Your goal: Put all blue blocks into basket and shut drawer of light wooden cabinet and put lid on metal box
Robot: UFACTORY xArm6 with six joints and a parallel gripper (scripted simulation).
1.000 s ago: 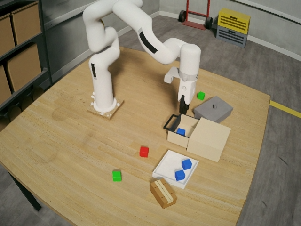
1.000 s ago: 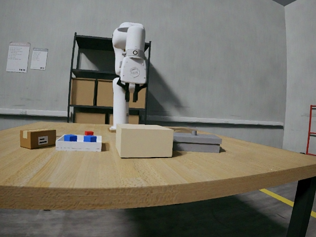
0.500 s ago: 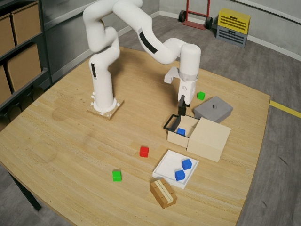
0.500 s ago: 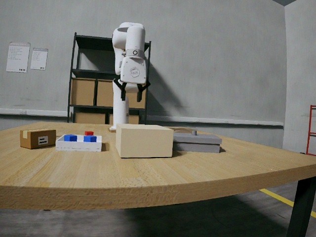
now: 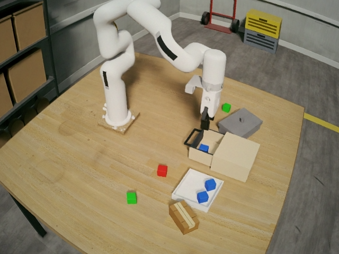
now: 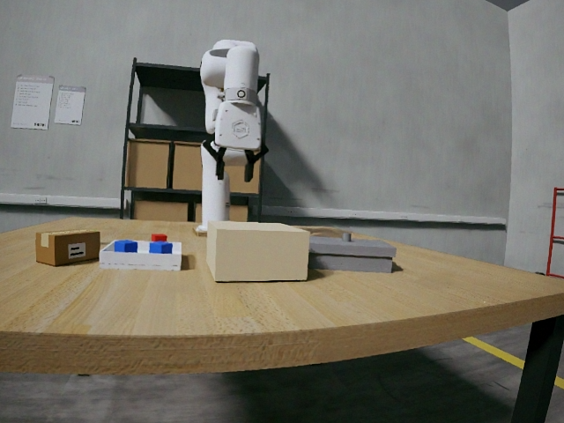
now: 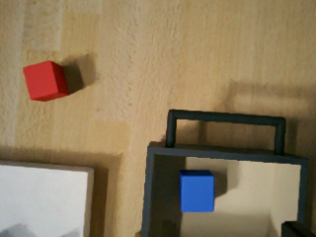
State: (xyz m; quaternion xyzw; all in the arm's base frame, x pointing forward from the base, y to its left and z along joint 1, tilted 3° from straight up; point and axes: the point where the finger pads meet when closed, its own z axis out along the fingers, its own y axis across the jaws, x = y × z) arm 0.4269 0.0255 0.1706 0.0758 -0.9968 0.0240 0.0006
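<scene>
The arm (image 5: 164,35) (image 6: 241,68) is bent, its fingers (image 5: 204,124) (image 6: 220,168) pointing down, moderately wide apart, with nothing between. In the top view, the open drawer (image 5: 199,158) (image 7: 227,153), holding one blue block (image 5: 203,148) (image 7: 197,192), lies at 6 o'clock from them. Two blue blocks occupy the white tray (image 5: 181,188) (image 6: 140,261) (image 7: 90,202), at 7 o'clock. The lid (image 5: 238,120) (image 6: 351,246) conceals the metal box's interior.

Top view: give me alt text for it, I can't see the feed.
A white robot arm holds its open, empty end effector above the pulled-out drawer of a light wooden cabinet, one blue block inside. Two blue cubes sit in a white square tray.
</scene>
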